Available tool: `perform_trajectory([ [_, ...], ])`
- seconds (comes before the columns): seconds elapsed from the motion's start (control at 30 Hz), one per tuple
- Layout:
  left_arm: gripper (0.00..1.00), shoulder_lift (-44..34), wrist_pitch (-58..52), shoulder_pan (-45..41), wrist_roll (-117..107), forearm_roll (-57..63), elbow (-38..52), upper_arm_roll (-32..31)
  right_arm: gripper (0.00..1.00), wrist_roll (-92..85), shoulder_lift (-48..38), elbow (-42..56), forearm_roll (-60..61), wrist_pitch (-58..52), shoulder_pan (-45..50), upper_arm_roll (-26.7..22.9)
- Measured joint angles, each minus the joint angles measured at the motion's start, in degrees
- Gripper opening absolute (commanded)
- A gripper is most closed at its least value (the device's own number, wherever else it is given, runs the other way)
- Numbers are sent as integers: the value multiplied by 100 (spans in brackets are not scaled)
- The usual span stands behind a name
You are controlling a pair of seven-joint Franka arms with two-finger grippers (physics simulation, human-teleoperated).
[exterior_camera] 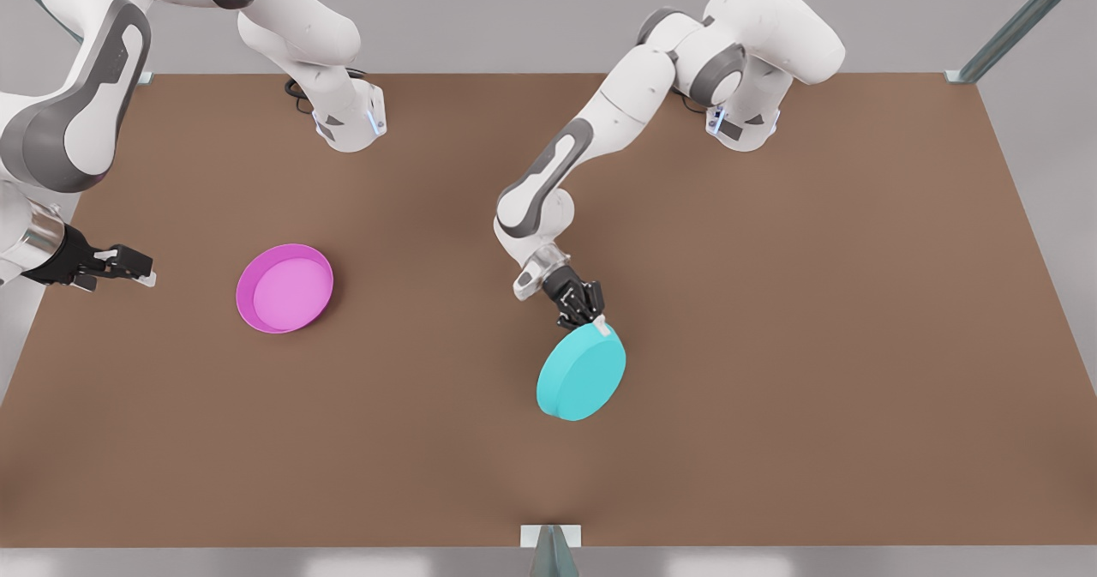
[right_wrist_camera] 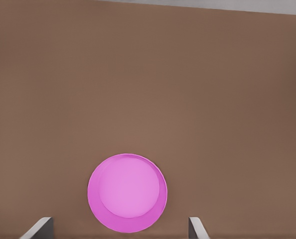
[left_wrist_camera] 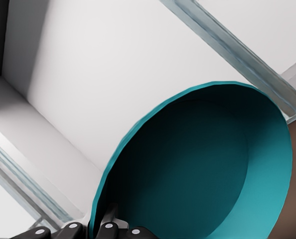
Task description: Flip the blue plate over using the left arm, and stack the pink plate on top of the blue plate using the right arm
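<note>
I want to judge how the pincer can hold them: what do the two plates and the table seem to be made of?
The blue plate, clamped at its rim by the left pincer, looks like matte plastic: uniform turquoise, no glare. The pink plate, lying ahead of the open right pincer, looks the same, with a lighter inside. The table looks like a dull brown board, perhaps fibreboard; this being a render, nothing is certain.

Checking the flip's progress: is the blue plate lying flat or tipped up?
Tipped up. The left gripper pinches the blue plate by its rim; its plain underside faces the front view, its hollow the left wrist camera.
</note>
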Motion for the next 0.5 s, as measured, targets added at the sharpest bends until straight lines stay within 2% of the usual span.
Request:
perform_trajectory([
  [0.03,22,46,-4,-8,-181,3,6,0,100,0,-1,-3,5,0,0,0],
  [0.07,40,83,-9,-34,-352,3,16,1,100,0,-3,-6,10,-1,0,0],
  [0.1,68,100,-13,-68,-513,-7,25,1,100,0,-3,-7,14,-2,-1,0],
  [0.13,72,103,-16,-96,-663,-30,32,0,100,0,-3,-8,18,-3,-3,0],
  [0.3,74,-100,-70,-378,-1295,-872,427,-424,100,0,7,-9,27,-5,0,0],
  [0.4,75,-292,-142,-478,-1597,-2225,1105,-1423,100,0,13,-9,32,-6,0,0],
  [0.47,76,-706,-337,-481,-1753,-3221,1445,-2259,100,0,13,-9,32,-6,1,-2],
  [0.5,76,-1124,-464,-274,-1767,-3895,1633,-2450,100,0,13,-14,32,-6,2,-5],
])
